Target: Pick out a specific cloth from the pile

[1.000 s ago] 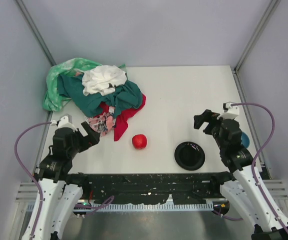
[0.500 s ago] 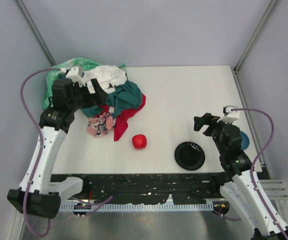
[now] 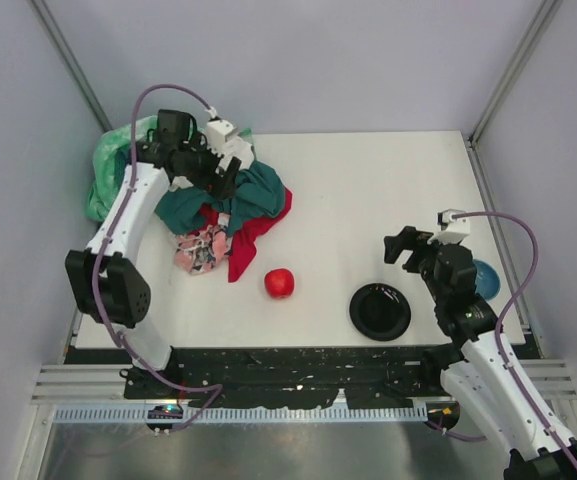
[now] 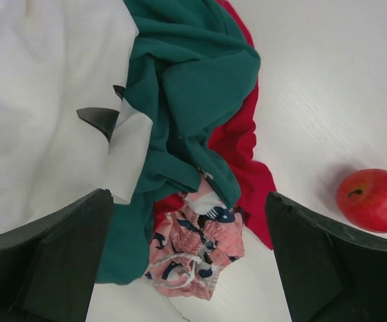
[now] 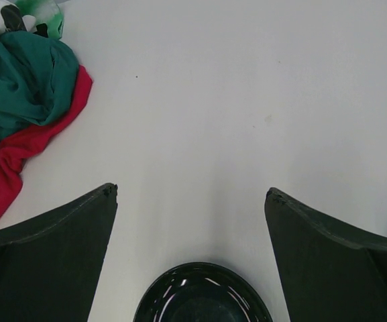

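Hardly any sign yet of the black cloth [image 4: 99, 119]: just a dark sliver wedged between the white cloth [image 4: 39, 87] and the teal cloth [image 4: 193, 74], probably it, though too little showing to be sure. Otherwise buried in the pile [image 3: 208, 205] at the far left of the table [image 3: 368, 180], under white and teal. On the near side, the red cloth [image 4: 247, 151] and the floral cloth [image 4: 200, 248] spilling out; at the far left edge, the mint green cloth [image 3: 108, 175].

Right above the heap, the left gripper [image 3: 230, 175], fingers [image 4: 45, 261] spread wide and holding nothing, likely so as to straddle a fold and dig down to the dark layer. Well apart at the near right, the right gripper [image 3: 404, 246], likewise wide apart and empty, just beyond the black bowl [image 3: 380, 311], presumably parked out of the way. Untouched between the two, the apple [image 3: 279, 283].

Since a second ago: a long reach by the left arm from the near left edge to over the pile; hardly any shift on the right; no change in heap, apple or bowl.
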You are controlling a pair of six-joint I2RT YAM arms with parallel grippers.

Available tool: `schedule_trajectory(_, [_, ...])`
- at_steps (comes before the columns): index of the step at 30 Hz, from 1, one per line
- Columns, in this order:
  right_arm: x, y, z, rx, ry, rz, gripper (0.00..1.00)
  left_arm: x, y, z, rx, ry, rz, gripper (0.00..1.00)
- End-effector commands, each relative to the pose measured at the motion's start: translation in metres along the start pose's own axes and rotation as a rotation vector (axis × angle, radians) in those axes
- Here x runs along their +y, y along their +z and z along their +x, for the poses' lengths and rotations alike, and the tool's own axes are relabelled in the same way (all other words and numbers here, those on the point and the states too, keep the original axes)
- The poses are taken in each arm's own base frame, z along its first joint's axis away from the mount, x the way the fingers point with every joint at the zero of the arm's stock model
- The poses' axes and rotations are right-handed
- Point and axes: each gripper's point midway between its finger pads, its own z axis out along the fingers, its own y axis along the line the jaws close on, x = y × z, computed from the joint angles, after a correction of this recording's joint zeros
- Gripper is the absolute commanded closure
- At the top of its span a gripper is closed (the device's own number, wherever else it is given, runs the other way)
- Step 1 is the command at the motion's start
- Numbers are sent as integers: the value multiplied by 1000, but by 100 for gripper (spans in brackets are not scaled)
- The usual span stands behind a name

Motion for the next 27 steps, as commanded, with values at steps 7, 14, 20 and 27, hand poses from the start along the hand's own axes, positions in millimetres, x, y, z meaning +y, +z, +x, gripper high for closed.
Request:
schedule_trajectory(7, [-8,6,-7,-17,-32,52,5,28,116,88,451,23,-8,0])
schedule_trajectory(14, [-8,10,-6,-19,-41,50,5,72,127,121,735,95,-277,0])
schedule_trajectory(20, [-8,10,-4,-16,-43,47,5,68,122,125,772,134,-285,42])
schedule_trajectory(27, [-4,6,-10,-37,-46,21,5,122,80,93,847,220,-793,100])
